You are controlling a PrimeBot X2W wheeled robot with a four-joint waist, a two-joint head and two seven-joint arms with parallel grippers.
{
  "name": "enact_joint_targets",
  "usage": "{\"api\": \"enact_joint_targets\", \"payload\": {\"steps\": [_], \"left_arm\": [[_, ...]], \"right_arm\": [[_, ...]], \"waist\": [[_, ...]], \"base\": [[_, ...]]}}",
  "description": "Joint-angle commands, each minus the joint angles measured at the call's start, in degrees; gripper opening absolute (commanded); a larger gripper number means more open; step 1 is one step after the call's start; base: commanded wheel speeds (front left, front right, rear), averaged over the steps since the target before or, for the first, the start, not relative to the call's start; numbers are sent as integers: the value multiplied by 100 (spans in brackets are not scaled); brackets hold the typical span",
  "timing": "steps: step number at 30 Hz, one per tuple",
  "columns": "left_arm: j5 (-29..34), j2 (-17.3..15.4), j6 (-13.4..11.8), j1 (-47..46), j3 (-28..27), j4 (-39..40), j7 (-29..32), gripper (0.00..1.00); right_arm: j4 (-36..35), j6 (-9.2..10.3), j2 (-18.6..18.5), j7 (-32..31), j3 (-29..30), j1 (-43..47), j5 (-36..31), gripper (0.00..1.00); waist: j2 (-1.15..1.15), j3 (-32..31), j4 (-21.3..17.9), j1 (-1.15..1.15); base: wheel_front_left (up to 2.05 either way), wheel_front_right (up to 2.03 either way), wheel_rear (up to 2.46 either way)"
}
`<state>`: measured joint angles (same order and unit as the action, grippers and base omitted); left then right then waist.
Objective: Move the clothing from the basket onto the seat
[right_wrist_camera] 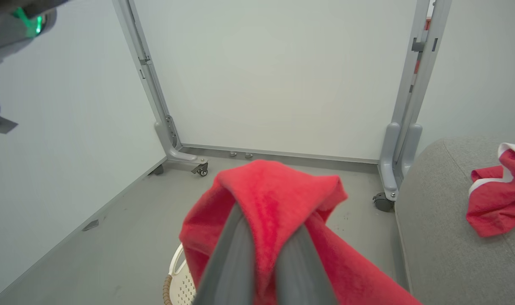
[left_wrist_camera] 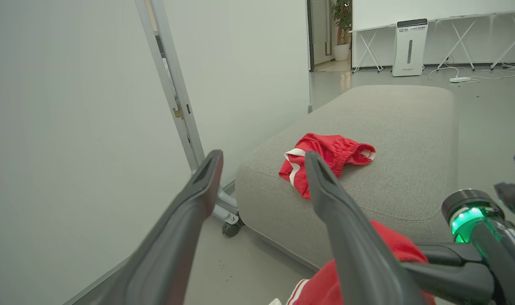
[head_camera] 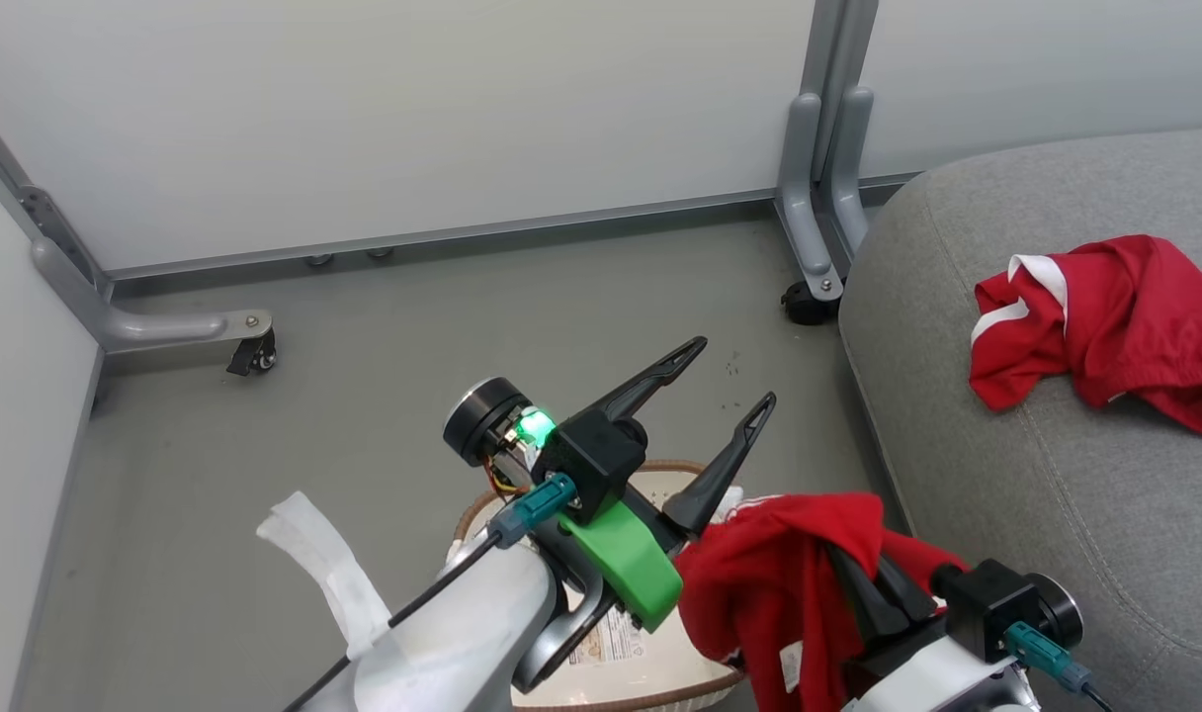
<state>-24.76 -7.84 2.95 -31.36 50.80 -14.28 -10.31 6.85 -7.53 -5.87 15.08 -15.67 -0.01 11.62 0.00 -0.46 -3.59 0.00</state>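
1. Left claw point(head_camera: 733, 373): fingers spread apart and empty, above the basket point(head_camera: 474, 512), which stands on the floor point(head_camera: 413, 326).
2. Right claw point(right_wrist_camera: 269, 217): clamped on a red garment point(head_camera: 769, 574) hanging over the basket's right edge, just beside the seat point(head_camera: 1006, 494).
3. Second red garment point(head_camera: 1105, 316): lies crumpled on the seat.

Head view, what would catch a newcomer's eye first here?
The bright red garment clamped in the right gripper, hanging over the basket at lower centre. Next, a second red garment lying crumpled on the grey seat at the right. The left gripper stands open and empty above the basket.
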Motion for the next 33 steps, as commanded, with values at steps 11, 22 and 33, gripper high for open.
{"api": "enact_joint_targets", "payload": {"steps": [11, 22, 33], "left_arm": [[-313, -201, 105, 334, -4, 78, -27, 100], [-283, -466, 15, 736, -15, 42, -324, 100], [-8, -726, 16, 1134, -158, 39, -495, 100]], "right_arm": [[-154, 9, 21, 13, 168, -167, -91, 0], [-419, 9, 40, 13, 425, -305, -170, 0], [-749, 9, 79, 13, 685, -261, -222, 0]], "waist": [[0, 195, -135, 0], [0, 568, -542, 0], [0, 898, -1256, 0]], "base": [[0, 0, 0], [0, 0, 0], [0, 0, 0]]}}
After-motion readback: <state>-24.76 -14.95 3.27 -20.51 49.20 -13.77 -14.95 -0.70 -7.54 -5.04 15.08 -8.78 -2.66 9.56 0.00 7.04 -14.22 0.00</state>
